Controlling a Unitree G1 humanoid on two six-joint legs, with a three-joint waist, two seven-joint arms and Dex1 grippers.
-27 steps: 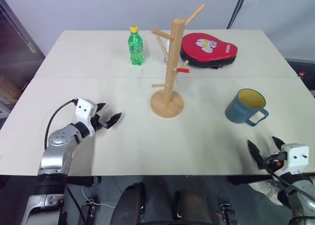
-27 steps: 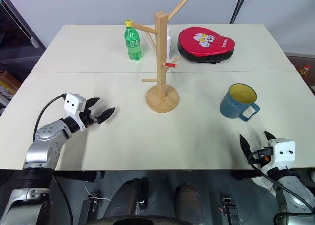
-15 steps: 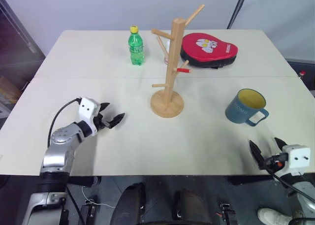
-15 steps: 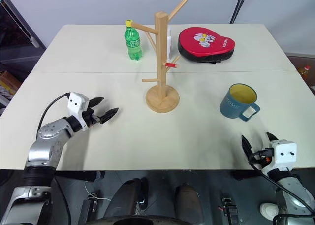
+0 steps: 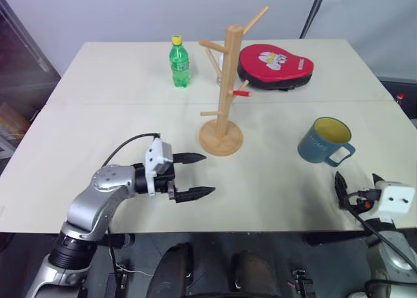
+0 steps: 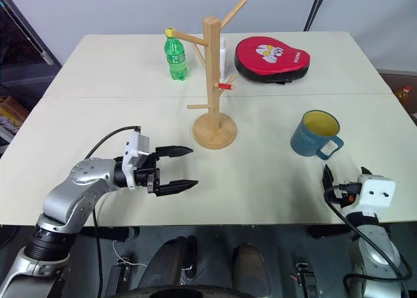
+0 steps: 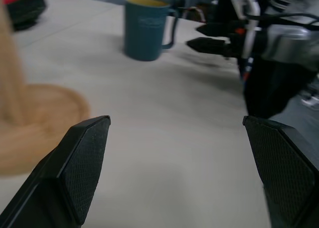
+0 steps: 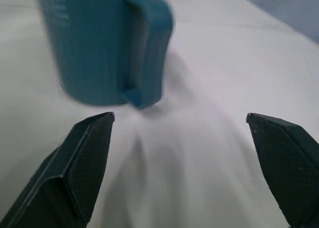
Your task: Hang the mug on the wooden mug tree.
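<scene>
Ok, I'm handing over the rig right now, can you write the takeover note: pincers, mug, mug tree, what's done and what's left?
Left pincer: open, empty, over the table in front of the wooden mug tree, pointing toward the right side.
Right pincer: open, empty, at the near table edge, aimed at the mug.
Mug: upright on the table to the right of the tree, handle facing the right pincer.
Done: nothing grasped yet, pegs bare.
Left: grip the mug, lift it, hook its handle on a peg.

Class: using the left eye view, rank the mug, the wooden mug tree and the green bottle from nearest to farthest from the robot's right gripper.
From the right gripper:
1. Mug, just beyond it on the table's right side.
2. Wooden mug tree, mid-table.
3. Green bottle, far back, left of the tree.
</scene>
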